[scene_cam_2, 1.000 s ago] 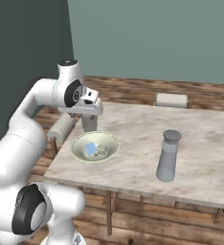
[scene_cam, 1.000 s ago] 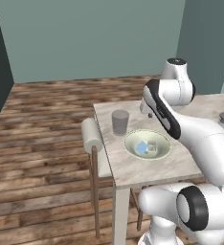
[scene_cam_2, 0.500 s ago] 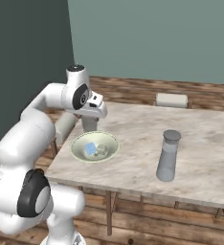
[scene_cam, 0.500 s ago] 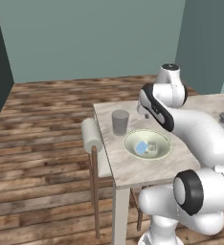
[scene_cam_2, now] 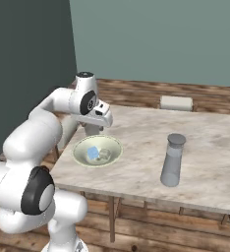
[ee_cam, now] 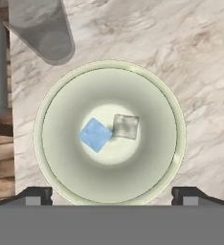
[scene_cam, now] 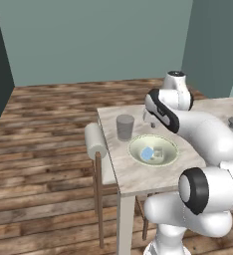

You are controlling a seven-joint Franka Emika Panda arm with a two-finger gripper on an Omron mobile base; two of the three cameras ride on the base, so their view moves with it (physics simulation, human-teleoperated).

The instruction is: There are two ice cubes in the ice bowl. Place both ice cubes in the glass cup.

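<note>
1. We're looking at the marble tabletop (scene_cam: pixel 119 172) first: it's carrying the ice bowl (ee_cam: pixel 56 158), and the glass cup (scene_cam: pixel 125 127) is standing just beside the bowl, apart from it and empty as far as we can tell.
2. We're hovering the tool (ee_cam: pixel 111 192) straight over the bowl, jaws spread wide with nothing between them.
3. We're seeing both ice cubes sitting on the bowl's floor, the pale blue cube (ee_cam: pixel 95 135) and the whitish-clear cube (ee_cam: pixel 125 126), touching at a corner or nearly so.
4. We're guessing they're going to be light, hard and slick, so we're thinking of squeezing flat opposite faces, not corners, and taking the blue one from its outer side so its neighbour isn't getting nudged.
5. We're getting the cubes' angles from the hand view; the right base view is adding a slim capped bottle (scene_cam_2: pixel 172 160) standing well apart from the bowl, while the left base view is giving the clearest look at the cup.
</note>
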